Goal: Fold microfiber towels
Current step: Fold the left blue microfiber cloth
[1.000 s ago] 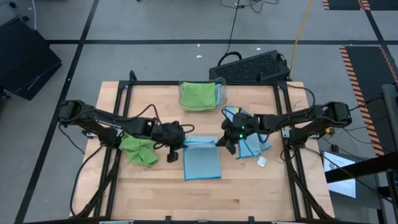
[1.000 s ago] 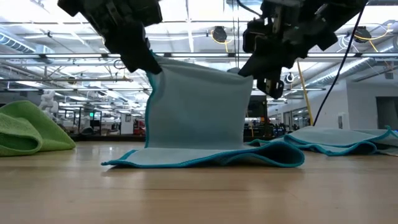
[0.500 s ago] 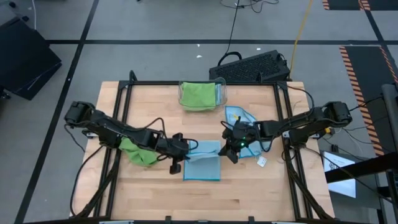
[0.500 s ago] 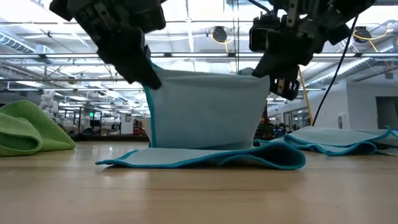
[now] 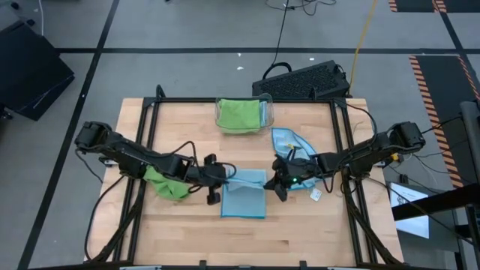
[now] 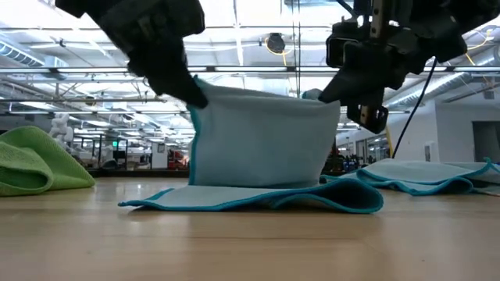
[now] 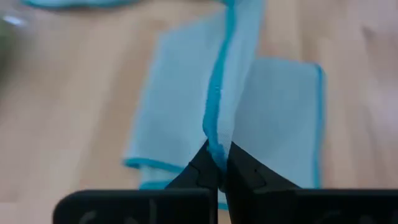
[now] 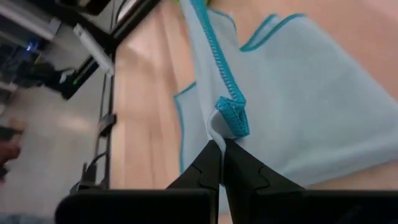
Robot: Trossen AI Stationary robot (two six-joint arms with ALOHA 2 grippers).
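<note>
While both arms meet over mid-table, the left gripper and right gripper each pinch a top corner of the light blue towel, which hangs below their fingertips, its lower half flat on the table.

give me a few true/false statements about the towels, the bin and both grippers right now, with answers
1. Both grippers are shut on the same light blue towel. True: the left gripper and the right gripper each pinch an upper corner.
2. The light blue towel lies completely flat on the table. False: its upper part is lifted upright while its lower part rests on the wood.
3. The clear plastic bin holds a green towel. True.
4. The crumpled green towel lies under the right arm. False: it lies on the left side, by the left arm.
5. Another light blue towel lies near the right arm. True.
</note>
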